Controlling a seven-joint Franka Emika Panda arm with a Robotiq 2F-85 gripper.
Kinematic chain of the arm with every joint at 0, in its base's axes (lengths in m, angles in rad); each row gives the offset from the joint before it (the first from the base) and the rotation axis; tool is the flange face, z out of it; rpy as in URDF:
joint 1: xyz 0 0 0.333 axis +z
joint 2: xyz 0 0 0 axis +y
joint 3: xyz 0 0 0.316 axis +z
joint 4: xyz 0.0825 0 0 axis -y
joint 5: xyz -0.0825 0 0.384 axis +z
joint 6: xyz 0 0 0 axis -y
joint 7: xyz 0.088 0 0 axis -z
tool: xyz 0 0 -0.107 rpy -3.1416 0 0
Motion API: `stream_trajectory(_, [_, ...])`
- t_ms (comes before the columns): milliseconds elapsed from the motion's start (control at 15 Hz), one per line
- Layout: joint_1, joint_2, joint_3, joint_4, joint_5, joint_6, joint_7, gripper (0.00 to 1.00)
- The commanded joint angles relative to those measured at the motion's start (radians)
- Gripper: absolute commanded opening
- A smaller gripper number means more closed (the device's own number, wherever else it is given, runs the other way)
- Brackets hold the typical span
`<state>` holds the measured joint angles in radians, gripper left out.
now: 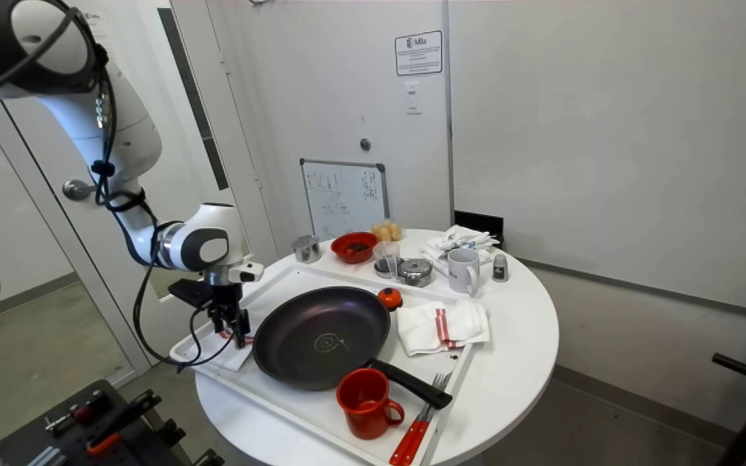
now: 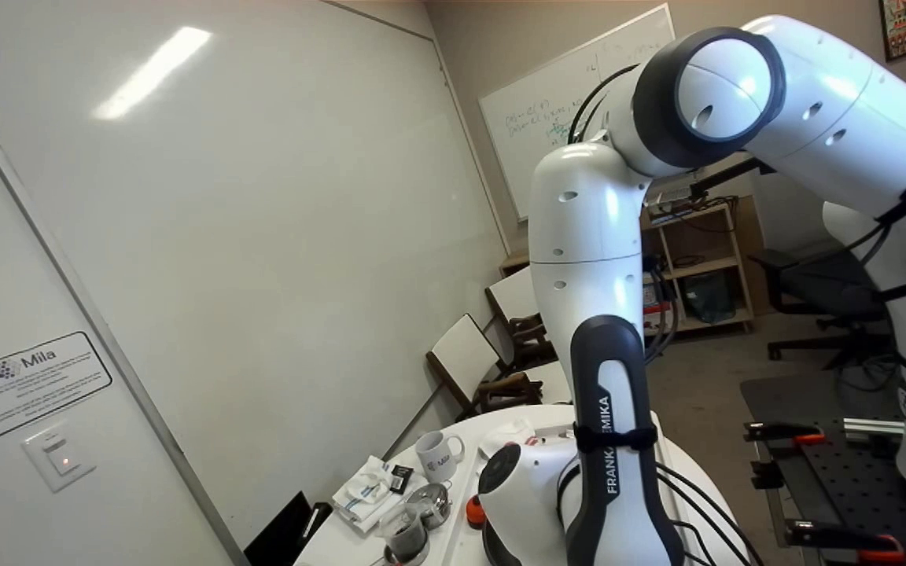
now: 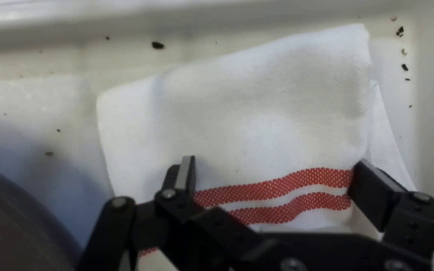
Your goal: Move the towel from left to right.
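We note the Robotiq gripper (image 3: 273, 180) with fingers spread wide apart over the folded, red-striped white towel (image 3: 239, 113); contact, we cannot tell. Towel lies on the white tray (image 3: 62, 90), just beside the black frying pan (image 1: 321, 336).

Franka Emika Panda arm (image 2: 591, 236), elbow (image 2: 724, 98) high, Robotiq gripper (image 3: 275, 171) pointing down.
In both exterior views the white forearm (image 1: 111, 136) runs downward from the elbow. In an exterior view the gripper hangs almost upright beneath the bent wrist (image 1: 190, 246). The wrist view shows its two black fingers (image 3: 184, 177) parted wide, roughly level with each other, a broad gap between the tips.
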<state>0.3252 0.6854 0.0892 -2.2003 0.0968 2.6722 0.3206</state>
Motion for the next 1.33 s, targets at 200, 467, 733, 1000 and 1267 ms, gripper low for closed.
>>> stream_trajectory(200, [0.009,0.019,-0.012,0.029,-0.004,-0.053,0.032,1.00])
stream_trajectory(467, [0.004,0.014,-0.005,0.027,-0.002,-0.044,0.024,0.60])
stream_trajectory(733, [0.001,0.001,0.000,0.021,0.000,-0.035,0.018,0.31])
stream_trajectory(1000, [-0.007,-0.008,0.005,0.014,0.004,-0.027,0.012,0.01])
stream_trajectory(1267, [-0.016,-0.016,0.012,0.007,0.009,-0.018,0.004,0.01])
